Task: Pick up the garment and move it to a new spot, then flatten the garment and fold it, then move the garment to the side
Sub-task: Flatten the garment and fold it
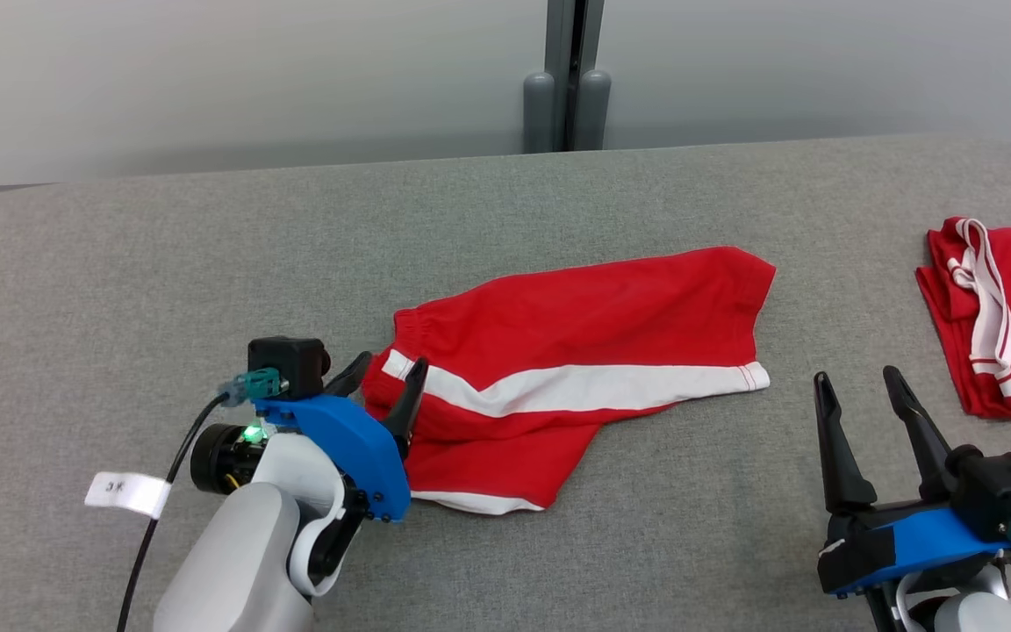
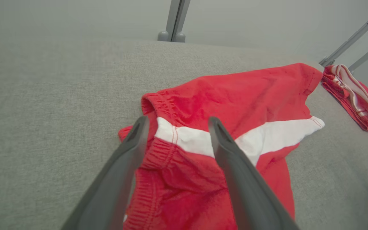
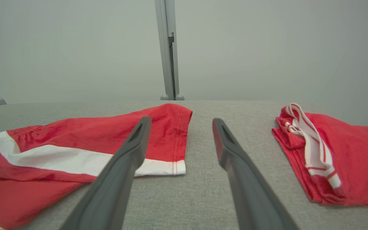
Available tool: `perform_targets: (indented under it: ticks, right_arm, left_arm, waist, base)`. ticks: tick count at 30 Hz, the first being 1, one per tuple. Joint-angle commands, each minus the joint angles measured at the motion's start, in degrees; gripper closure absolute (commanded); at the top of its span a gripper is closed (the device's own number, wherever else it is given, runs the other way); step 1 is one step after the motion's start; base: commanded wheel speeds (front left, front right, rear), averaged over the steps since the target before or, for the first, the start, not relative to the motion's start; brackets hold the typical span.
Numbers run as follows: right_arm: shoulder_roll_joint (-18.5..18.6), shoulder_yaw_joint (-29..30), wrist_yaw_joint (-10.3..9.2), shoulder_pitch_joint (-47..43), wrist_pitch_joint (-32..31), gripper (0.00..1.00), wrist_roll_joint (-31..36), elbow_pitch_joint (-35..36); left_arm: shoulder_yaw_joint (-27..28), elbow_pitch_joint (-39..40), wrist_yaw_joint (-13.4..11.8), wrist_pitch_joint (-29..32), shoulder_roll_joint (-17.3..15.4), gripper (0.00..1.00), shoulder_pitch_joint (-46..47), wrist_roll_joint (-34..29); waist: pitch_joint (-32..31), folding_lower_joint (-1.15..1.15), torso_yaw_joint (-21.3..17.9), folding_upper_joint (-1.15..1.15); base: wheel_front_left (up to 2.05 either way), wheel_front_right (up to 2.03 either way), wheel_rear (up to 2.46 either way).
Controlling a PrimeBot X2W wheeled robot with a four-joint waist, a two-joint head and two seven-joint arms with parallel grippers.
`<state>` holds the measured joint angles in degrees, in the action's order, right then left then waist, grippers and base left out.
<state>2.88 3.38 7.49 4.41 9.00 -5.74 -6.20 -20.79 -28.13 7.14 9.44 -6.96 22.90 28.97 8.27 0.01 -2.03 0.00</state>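
Note:
The garment (image 1: 576, 325) is a pair of red shorts with a white side stripe. It lies loosely spread across the middle of the grey table (image 1: 207, 263), waistband at its left end. My left gripper (image 1: 391, 362) stands open at that end, and in the left wrist view its fingers straddle the white stripe at the waistband (image 2: 178, 120). Nothing is pinched between them. My right gripper (image 1: 856, 377) is open over bare table off the shorts' right hem (image 3: 181, 120). The garment (image 3: 75, 137) stretches to its left.
A second red garment with red-and-white trim (image 1: 1006, 325) lies folded at the table's right edge, right of my right gripper. A grey post (image 1: 567, 79) stands behind the table's far edge. A white tag (image 1: 126, 493) hangs on the left arm's cable.

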Motion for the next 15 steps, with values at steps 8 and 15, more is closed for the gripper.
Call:
perform_targets:
  ticks: [8, 15]
  right_arm:
    - [0.03, -0.19, 0.00, 1.26, 1.20, 0.00, -0.64, -0.97]
    - [0.02, -0.89, 0.00, 2.33, 1.62, 0.00, -1.00, -1.56]
  left_arm:
    - [-0.82, -1.03, -2.10, 10.25, -0.34, 0.00, 4.09, 1.59]
    - [-1.43, -0.64, -4.54, 14.48, -0.95, 0.00, 5.79, 0.70]
  waist:
    - [1.52, -0.01, -0.85, 0.00]
    - [2.92, -0.01, -1.25, 0.00]
  base:
    - [0.00, 0.00, 0.00]
    - [0.00, 0.00, 0.00]
